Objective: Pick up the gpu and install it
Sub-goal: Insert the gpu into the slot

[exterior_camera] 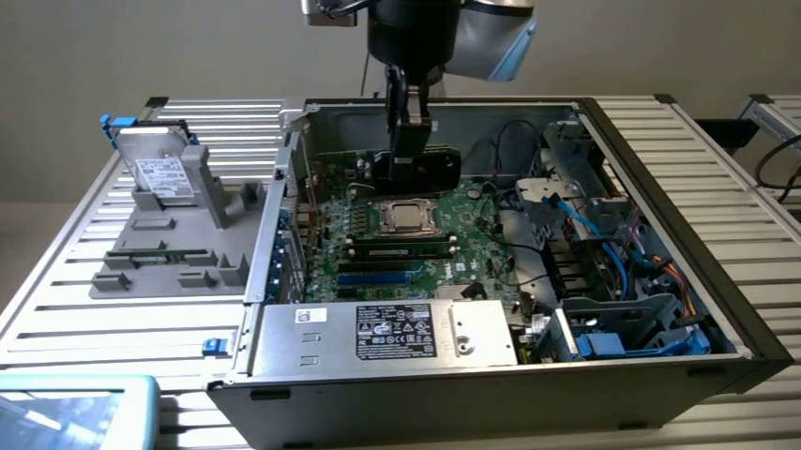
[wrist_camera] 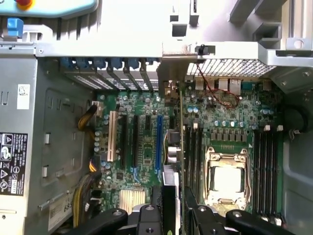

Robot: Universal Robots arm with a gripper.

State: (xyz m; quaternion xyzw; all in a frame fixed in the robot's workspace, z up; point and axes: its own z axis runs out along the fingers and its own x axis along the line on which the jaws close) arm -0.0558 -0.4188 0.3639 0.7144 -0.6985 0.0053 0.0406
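— What is the table (exterior_camera: 701, 159) made of?
— Ribbed bare metal with a dull sheen. The case (exterior_camera: 476, 403) is matt dark metal.
— And the card (exterior_camera: 432, 169)?
— Matt black. The circuit board (wrist_camera: 225, 112) is glossy green, the holder (exterior_camera: 163, 253) matt grey plastic.

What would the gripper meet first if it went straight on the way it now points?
Holding the gpu, the gripper points down into the case. The gpu would probably reach the motherboard first, near the processor socket; depth is unclear.
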